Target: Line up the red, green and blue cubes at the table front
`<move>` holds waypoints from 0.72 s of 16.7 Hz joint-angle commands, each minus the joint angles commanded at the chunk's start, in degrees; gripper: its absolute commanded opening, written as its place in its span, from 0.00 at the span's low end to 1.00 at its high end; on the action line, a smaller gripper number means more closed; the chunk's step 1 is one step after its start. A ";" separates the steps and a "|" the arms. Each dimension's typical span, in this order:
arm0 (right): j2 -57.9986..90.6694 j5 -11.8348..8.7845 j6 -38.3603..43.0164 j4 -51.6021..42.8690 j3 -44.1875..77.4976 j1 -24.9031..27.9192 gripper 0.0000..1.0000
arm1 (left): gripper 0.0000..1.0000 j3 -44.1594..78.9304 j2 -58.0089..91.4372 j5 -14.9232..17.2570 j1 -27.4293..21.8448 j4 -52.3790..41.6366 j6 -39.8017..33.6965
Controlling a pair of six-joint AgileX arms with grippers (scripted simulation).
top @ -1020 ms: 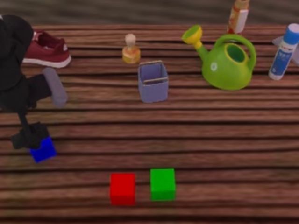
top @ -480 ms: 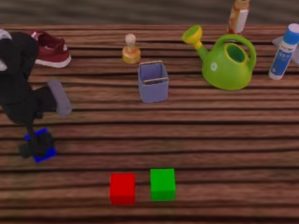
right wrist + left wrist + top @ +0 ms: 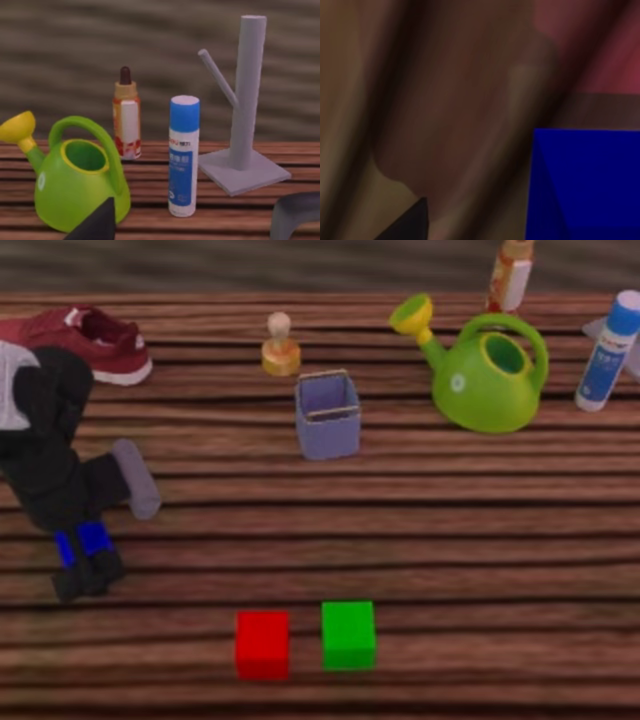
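red cube [image 3: 262, 644], green cube [image 3: 348, 635], deep blue cube [image 3: 92, 537]

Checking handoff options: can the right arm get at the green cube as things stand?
Probably yes: the small bright green cube sits alone at the table front, with only the small bright red cube beside it and open wood to its right.

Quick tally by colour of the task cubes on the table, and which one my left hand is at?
Red cube: 1
Green cube: 1
Blue cube: 1, at the left hand
Total: 3 cubes
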 joint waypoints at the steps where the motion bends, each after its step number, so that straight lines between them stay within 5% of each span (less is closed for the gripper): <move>1: 0.00 0.00 0.00 0.00 0.00 0.00 1.00 | 1.00 0.00 0.00 0.00 0.00 0.00 0.00; 12: 0.00 0.00 0.00 0.00 0.00 0.00 1.00 | 0.17 0.00 0.00 0.00 0.00 0.00 0.00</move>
